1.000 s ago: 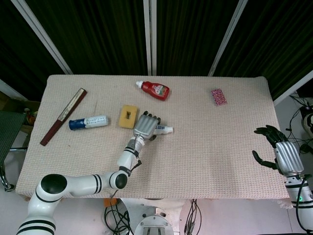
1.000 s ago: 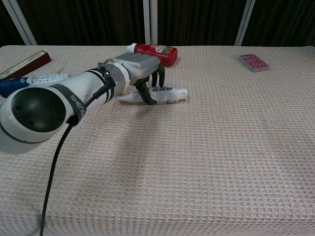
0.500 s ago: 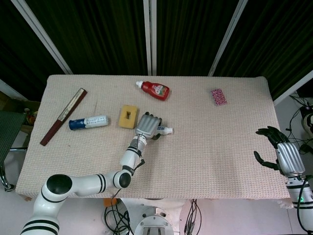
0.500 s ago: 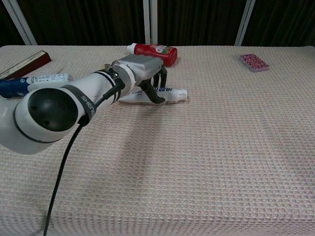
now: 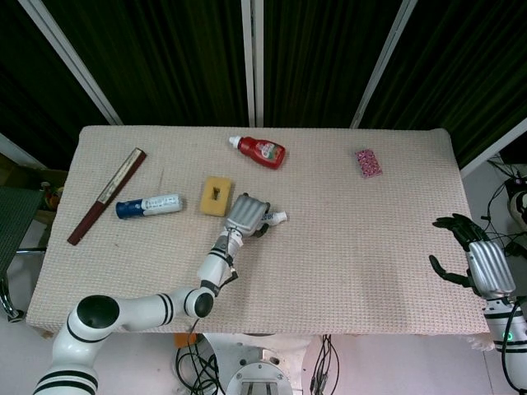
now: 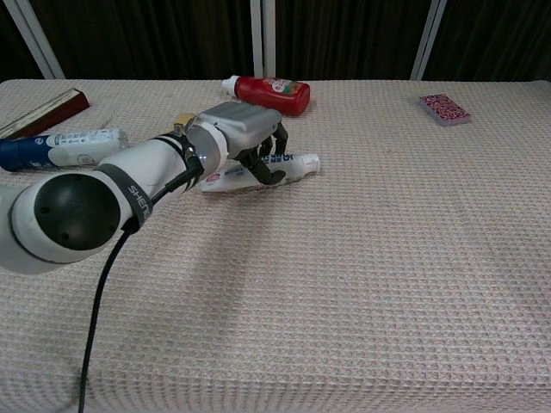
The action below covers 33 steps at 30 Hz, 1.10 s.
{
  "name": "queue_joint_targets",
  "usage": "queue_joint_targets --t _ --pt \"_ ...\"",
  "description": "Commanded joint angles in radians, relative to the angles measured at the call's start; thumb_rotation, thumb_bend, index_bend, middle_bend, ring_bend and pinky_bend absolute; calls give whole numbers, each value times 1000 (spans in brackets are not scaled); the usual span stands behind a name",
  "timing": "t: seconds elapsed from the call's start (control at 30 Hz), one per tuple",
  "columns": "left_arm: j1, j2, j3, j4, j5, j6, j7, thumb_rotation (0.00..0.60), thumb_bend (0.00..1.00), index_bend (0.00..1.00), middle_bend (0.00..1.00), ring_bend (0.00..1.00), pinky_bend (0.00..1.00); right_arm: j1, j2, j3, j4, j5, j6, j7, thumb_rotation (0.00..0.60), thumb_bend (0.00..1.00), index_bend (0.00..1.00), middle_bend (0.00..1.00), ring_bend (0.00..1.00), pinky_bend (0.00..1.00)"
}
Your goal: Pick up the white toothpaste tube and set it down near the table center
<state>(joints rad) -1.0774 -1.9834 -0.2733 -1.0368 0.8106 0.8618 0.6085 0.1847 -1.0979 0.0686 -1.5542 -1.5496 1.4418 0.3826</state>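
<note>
White plastic, soft-walled and surely light, the toothpaste tube (image 6: 258,173) lies on the woven table cover (image 6: 387,258) left of the table's middle, its cap end pointing right and seemingly tilted a little off the cloth; the left hand (image 6: 245,138) is curled over its body from above, thumb on its near side and fingers over its far side, clamped on it. A tube like this will dent under pressure and may bend if held near the flat crimped tail (the tail shows to the left of the hand here), so the firmer stretch toward the cap shoulder looks the better place to hold; the glossy skin could slide in hard fingers, so a wrap around the body should serve better than a fingertip pinch. Near it sit a yellow sponge (image 5: 216,196) just to the left and a red bottle (image 6: 269,93) behind, both apart from the tube. The right hand (image 5: 478,262) hangs off the table's right edge, fingers spread, holding nothing.
</note>
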Motion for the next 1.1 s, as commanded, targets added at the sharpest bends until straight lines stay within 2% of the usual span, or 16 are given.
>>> queue_joint_targets --t 0.03,0.13,0.27,0.4,0.53,0.77,0.9,1.1 --pt "22 24 21 -8 65 -17 -68 472 518 690 738 624 450 0 0 1 -2 -1 0 -1 600 315 272 247 94 217" --pt "42 48 32 -24 126 -23 -144 492 564 728 787 676 506 1 2 1 -7 -4 2 -6 600 315 272 247 94 217" --pt "73 97 45 -60 217 -38 -280 568 618 770 841 734 562 -1 7 2 -19 -9 7 -13 600 315 272 247 94 217" --pt "111 149 55 -101 308 -26 -430 596 661 805 881 775 610 -2 13 1 -32 -19 13 -16 600 315 272 247 94 217" --pt "149 211 60 -162 389 -7 -589 594 672 825 906 802 643 1 19 0 -47 -31 14 -22 600 315 272 247 94 217" --pt "187 401 64 -372 524 -71 -968 599 681 830 909 810 668 31 32 1 -86 -82 3 -46 600 315 270 249 94 217" --pt "185 501 81 -470 650 -84 -1208 598 680 829 907 809 668 74 33 16 -119 -131 -11 -93 600 310 278 261 94 217" --pt "148 565 137 -508 833 -45 -1496 598 680 829 907 809 667 162 14 59 -167 -186 -56 -183 600 178 349 291 94 217"
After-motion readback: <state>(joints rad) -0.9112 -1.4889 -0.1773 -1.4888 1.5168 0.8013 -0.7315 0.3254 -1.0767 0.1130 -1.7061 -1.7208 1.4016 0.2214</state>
